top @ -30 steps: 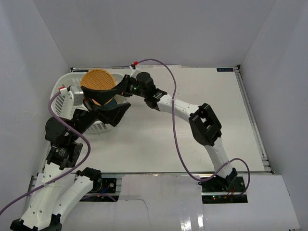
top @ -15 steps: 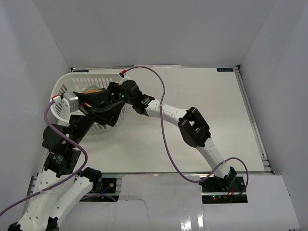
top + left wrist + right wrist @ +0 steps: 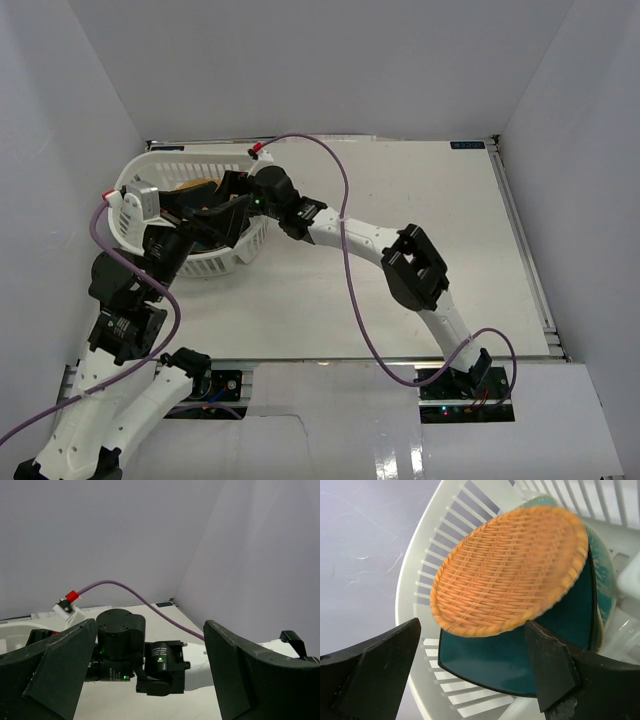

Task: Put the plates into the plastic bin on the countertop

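The white slotted plastic bin (image 3: pixel 212 263) stands at the far left of the countertop (image 3: pixel 420 210). In the right wrist view an orange woven plate (image 3: pixel 510 570) lies tilted in the bin (image 3: pixel 445 555), on a dark-teal square plate (image 3: pixel 515 660), with a teal round plate's edge (image 3: pixel 606 592) behind. My right gripper (image 3: pixel 472 630) stands open just over them, holding nothing. From above, only a sliver of the orange plate (image 3: pixel 193 185) shows beside the right gripper (image 3: pixel 207 198). My left gripper (image 3: pixel 224 228) hovers open and empty over the bin's near side, and in its own view (image 3: pixel 150 630) it faces the right wrist (image 3: pixel 122 645).
Pale grey walls close in the table on three sides. A purple cable (image 3: pixel 345 250) loops from the right wrist across the table's middle to the right arm's base. The right arm's elbow (image 3: pixel 415 265) hangs right of the centre.
The right gripper came down into the bin with the orange plate and opened, letting it go onto the dark-teal plate. The left gripper drew back a little toward the left.
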Robot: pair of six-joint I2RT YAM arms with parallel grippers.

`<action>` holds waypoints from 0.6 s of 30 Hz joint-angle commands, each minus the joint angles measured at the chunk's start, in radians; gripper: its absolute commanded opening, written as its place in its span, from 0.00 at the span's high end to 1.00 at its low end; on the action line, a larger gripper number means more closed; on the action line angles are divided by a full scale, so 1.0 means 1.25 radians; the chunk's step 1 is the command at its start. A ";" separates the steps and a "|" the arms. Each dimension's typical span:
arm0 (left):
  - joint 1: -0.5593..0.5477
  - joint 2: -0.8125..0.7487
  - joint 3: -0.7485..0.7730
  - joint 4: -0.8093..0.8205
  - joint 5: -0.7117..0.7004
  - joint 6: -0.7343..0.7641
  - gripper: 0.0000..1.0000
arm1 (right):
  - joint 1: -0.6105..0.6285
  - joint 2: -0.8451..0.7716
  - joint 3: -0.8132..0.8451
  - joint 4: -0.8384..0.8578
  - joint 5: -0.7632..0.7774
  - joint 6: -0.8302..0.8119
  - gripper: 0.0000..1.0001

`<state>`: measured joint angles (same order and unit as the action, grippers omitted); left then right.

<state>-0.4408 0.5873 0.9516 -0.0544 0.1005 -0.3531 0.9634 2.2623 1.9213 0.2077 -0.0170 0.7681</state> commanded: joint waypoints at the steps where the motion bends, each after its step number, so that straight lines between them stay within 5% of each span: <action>1: -0.002 0.009 0.049 -0.029 -0.068 -0.015 0.02 | -0.018 -0.122 -0.023 -0.024 0.063 -0.078 0.10; 11: -0.002 0.027 0.104 -0.075 -0.166 -0.035 0.02 | -0.042 -0.271 -0.199 -0.021 0.042 -0.127 0.10; 18: -0.003 0.028 0.110 -0.098 -0.139 -0.053 0.02 | -0.048 -0.534 -0.435 -0.007 0.111 -0.252 0.07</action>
<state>-0.4408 0.6144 1.0527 -0.1398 -0.0742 -0.4049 0.9054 1.7779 1.4670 0.1715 0.0578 0.5694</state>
